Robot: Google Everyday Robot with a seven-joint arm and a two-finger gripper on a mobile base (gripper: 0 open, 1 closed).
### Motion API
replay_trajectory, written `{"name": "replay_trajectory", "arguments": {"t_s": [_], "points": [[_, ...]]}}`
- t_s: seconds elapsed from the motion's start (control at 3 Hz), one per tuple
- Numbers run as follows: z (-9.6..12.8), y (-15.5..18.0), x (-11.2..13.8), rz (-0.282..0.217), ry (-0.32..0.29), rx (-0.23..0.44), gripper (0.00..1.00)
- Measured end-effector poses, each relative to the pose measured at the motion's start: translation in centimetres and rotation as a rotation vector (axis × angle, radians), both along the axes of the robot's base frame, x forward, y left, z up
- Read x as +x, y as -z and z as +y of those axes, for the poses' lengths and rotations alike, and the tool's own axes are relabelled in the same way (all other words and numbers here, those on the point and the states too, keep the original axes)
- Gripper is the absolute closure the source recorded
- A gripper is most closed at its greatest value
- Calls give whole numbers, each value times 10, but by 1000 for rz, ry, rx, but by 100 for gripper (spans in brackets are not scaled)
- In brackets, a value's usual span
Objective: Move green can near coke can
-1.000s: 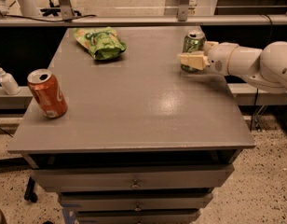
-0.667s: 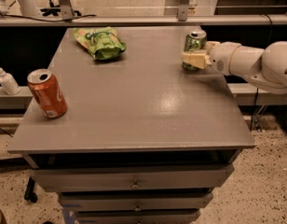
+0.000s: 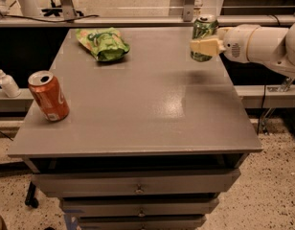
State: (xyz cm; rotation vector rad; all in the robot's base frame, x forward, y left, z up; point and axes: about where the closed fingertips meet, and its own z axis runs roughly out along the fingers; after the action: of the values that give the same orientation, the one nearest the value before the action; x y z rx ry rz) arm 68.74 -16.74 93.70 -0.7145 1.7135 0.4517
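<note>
The green can [image 3: 204,28], with a silver top, is at the far right of the grey table [image 3: 147,104]. My gripper [image 3: 203,41] comes in from the right on a white arm and is shut on the green can, one pale finger [image 3: 205,47] across its front. The can hangs a little above the tabletop, with its shadow below it. The coke can [image 3: 49,96], red-orange with white script, stands slightly tilted at the table's left edge, far from the gripper.
A flat green snack bag [image 3: 103,43] lies at the back left of the table. A white pump bottle [image 3: 6,83] stands on a ledge left of the table. Drawers are below the tabletop. A rail runs behind the table.
My gripper has lifted the green can off the tabletop and holds it higher than before. The coke can and the snack bag have not moved.
</note>
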Motion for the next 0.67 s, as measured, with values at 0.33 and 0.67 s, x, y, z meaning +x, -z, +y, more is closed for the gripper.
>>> {"name": "replay_trajectory", "arguments": {"t_s": [0.33, 0.67], "points": [[0, 0, 0, 0, 0, 0, 100], [11, -10, -6, -14, -21, 36, 100]]}}
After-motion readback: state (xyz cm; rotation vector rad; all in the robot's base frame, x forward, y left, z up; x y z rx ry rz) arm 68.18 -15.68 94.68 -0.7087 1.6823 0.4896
